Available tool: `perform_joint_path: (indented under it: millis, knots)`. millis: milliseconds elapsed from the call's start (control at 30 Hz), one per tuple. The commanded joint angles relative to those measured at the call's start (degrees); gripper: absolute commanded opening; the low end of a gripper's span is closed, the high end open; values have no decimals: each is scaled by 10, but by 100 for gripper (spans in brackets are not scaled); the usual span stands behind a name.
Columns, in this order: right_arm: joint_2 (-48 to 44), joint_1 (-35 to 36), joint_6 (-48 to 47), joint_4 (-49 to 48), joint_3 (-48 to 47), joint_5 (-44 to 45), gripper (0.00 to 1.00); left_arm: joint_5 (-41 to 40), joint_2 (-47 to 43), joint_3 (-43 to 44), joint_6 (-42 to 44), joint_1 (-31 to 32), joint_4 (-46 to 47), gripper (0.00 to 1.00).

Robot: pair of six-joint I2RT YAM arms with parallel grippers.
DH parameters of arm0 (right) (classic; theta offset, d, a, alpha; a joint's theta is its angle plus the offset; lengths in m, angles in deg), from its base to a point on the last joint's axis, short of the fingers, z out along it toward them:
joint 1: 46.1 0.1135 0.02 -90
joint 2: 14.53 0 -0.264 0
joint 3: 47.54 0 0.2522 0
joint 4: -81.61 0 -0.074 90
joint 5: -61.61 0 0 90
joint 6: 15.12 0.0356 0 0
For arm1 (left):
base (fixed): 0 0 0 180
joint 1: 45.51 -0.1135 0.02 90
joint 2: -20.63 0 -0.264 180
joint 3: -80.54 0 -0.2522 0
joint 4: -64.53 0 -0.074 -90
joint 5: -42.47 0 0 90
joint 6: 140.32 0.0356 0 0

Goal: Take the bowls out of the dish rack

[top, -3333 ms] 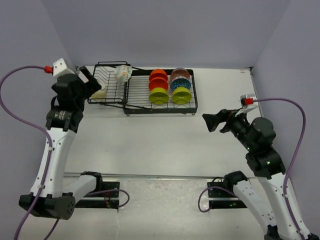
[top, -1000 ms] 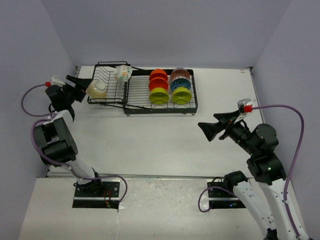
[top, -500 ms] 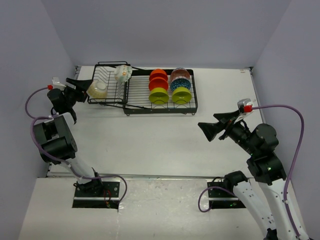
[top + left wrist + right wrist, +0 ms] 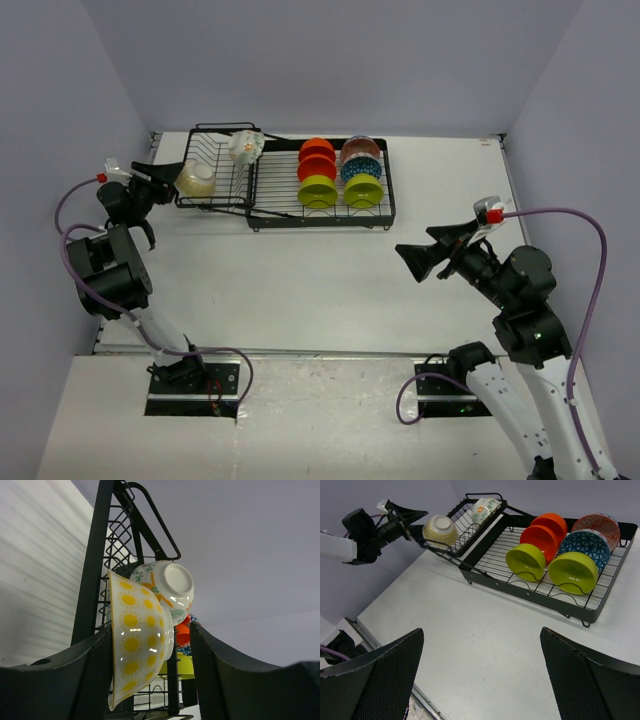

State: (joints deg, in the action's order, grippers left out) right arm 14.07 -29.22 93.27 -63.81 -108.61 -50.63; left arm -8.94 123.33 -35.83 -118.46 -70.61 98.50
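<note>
The black wire dish rack (image 4: 320,216) stands at the back of the table. Its long section holds two orange-red bowls (image 4: 317,158), two lime green bowls (image 4: 318,190), a blue bowl (image 4: 360,168) and a pinkish one (image 4: 360,149). The small basket section (image 4: 470,517) holds a floral cream bowl (image 4: 167,587) and a cream bowl with yellow suns (image 4: 135,640). My left gripper (image 4: 150,630) is open astride the sun bowl (image 4: 195,178). Its left finger is at the rim and a gap shows at the right finger. My right gripper (image 4: 408,256) hovers open over bare table, holding nothing.
The purple side wall (image 4: 60,120) stands close behind the left arm. White table (image 4: 300,290) stretches between the rack and the arm bases. A metal rail (image 4: 320,352) runs along the near edge.
The left gripper's jaws have narrowed around the sun bowl, and the left wrist has shifted slightly. The right arm has not moved.
</note>
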Motion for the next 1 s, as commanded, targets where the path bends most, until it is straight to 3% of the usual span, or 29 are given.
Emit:
perform_joint_path:
  millis: [0, 433, 600, 967]
  knots:
    - [7, 0, -6, -25, 4, -13, 99, 23, 21, -12, -24, 2, 47, 59]
    - [9, 1, -5, -27, 5, -14, 99, 19, 51, -17, -58, 4, 96, 46]
    - [12, 1, -5, -30, 6, -15, 99, 17, 58, -20, -67, 4, 106, 35]
    - [15, 1, -4, -29, 5, -14, 99, 12, 67, -19, -85, 11, 138, 26]
